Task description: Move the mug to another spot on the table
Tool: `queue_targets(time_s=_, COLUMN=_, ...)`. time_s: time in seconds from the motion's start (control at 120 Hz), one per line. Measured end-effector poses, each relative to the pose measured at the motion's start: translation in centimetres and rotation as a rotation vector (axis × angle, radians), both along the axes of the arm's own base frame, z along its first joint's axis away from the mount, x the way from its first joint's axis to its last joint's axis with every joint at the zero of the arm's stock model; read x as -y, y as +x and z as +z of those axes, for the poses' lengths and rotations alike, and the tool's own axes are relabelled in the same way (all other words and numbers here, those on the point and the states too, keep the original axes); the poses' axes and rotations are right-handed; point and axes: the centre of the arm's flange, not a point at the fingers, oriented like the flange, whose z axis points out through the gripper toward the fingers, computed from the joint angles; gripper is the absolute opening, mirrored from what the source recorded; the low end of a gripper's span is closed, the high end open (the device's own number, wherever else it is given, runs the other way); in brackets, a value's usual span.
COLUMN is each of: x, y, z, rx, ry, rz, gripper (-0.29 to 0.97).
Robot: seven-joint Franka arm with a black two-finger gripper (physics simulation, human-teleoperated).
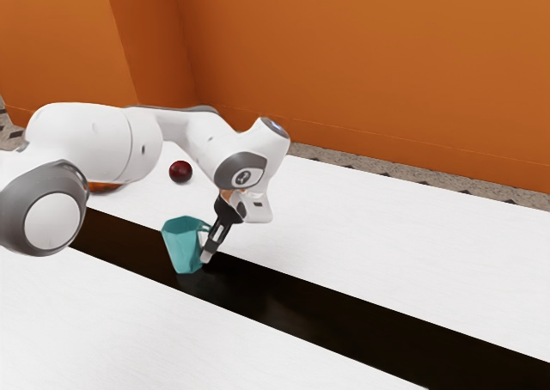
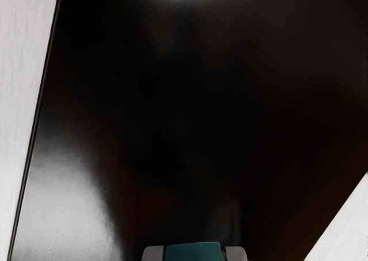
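**One mug clamped, over the black strip**

One grip made: my gripper [image 1: 209, 251] is clenched on the teal mug [image 1: 187, 242]. The wrist view has a teal slab squeezed between my two pale pads [image 2: 153, 253], one on each side, so contact is two-sided. I'm on the mug's side toward the exterior view's right, at the handle, fingers slanting down and to the left. My read on why: a thin handle fits a narrow finger stroke and the full body wouldn't.

The mug is on the black strip [image 1: 344, 317], toward the strip's end at the exterior view's left and about midway across its width. It looks slightly tipped. I can't tell whether its base touches the strip or is just off it.

The white table [image 1: 412, 227] runs along both sides of the strip, so either side is a candidate drop spot.

A dark red ball [image 1: 180, 172] sits on the white beyond the strip's wall-facing edge, apart from the strip. Route the carry away from it.

Judgement: grasp done, transport not. The off-centre handle hold means the mug may swing, so lift slow and move level.
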Motion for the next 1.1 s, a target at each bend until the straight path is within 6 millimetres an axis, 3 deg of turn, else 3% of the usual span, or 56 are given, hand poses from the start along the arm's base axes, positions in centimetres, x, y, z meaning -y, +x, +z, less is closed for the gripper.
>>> queue_targets(time_s=0.308, x=-0.5, y=-0.2, z=-0.1, rx=-0.028, ry=-0.011, rz=0.007, gripper=0.37)
queue_targets(time_s=0.583, x=-0.5, y=-0.3, z=-0.1, rx=-0.036, ry=-0.019, rz=0.005, gripper=0.57)
queue_targets(time_s=0.733, x=-0.2, y=-0.2, z=1.1, rx=-0.021, ry=-0.037, rz=0.009, gripper=0.63)
queue_targets(time_s=0.867, x=1.4, y=0.3, z=5.4, rx=0.041, ry=-0.105, rz=0.026, gripper=0.65)
queue_targets(time_s=1.0, x=4.0, y=-0.7, z=13.0, rx=0.131, ry=-0.235, rz=0.054, gripper=0.66)
queue_targets(time_s=1.1, x=4.2, y=-2.9, z=17.7, rx=0.170, ry=-0.314, rz=0.090, gripper=0.67)
